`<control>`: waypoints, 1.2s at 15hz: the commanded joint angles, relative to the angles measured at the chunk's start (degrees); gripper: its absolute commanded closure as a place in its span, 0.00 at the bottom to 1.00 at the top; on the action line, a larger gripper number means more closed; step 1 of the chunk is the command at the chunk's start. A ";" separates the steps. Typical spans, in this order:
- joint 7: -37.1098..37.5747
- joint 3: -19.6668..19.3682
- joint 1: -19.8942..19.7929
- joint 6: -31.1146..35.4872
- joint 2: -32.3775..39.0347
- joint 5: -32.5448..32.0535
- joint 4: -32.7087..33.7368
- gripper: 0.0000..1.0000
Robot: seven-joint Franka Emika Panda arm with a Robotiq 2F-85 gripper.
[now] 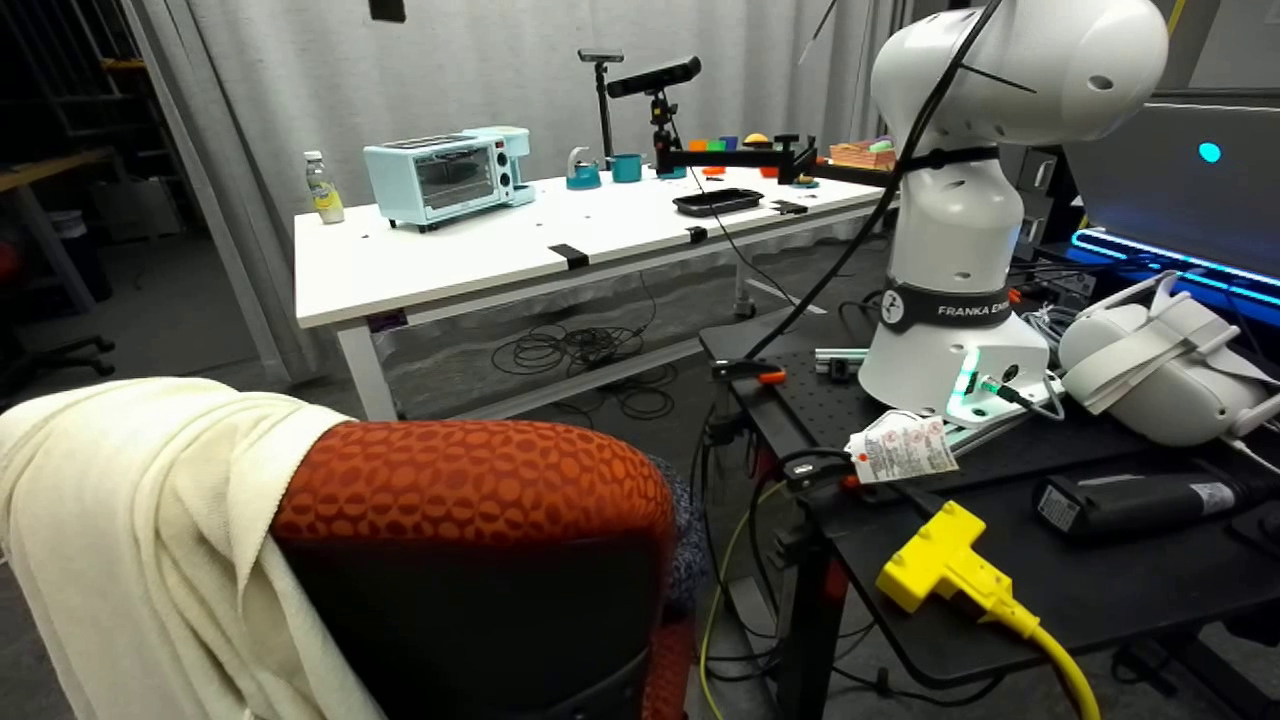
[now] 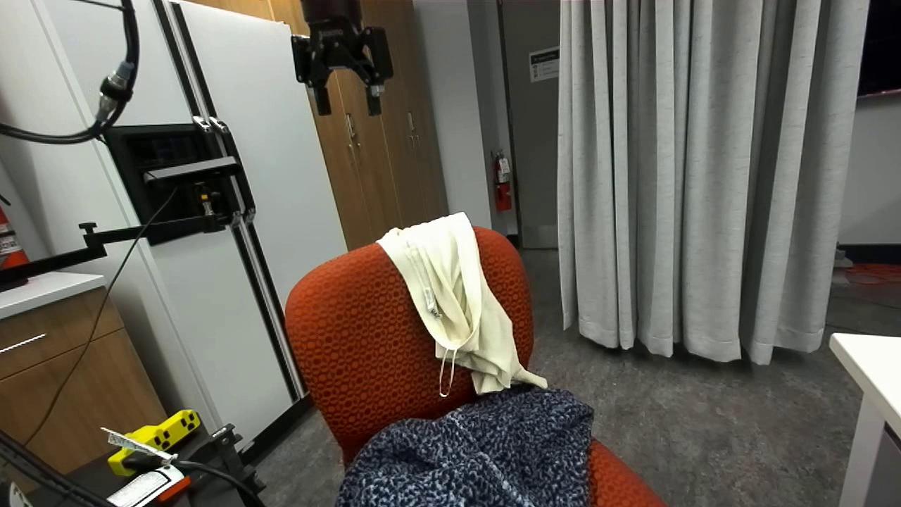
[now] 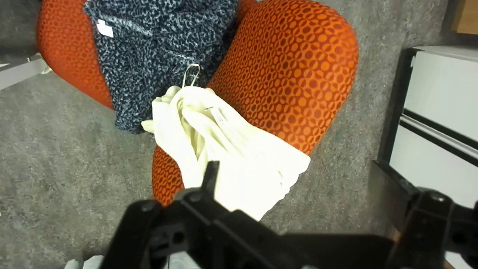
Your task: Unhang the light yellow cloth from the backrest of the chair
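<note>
Pincer [image 2: 348,103], spread wide, should pinch the light yellow cloth [image 2: 461,303] atop the backrest [image 2: 359,331], then lift before pulling sideways.

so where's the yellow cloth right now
In an exterior view, the yellow cloth hangs over the top of the backrest, mostly right of its middle in the picture, its lower end by the dark fabric on the seat.

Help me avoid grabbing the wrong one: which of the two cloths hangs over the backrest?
The pale cloth: it drapes over the top of the backrest, whereas the dark speckled cloth lies on the seat.
</note>
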 commanded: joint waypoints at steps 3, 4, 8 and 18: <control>-0.11 0.92 -1.09 -0.21 2.45 0.30 2.20 0.00; -0.11 0.89 -1.10 -0.23 2.42 0.30 2.31 0.00; 0.84 2.04 -0.32 2.63 4.41 2.79 2.01 0.00; 6.40 4.52 -1.25 19.14 18.21 6.80 1.41 0.00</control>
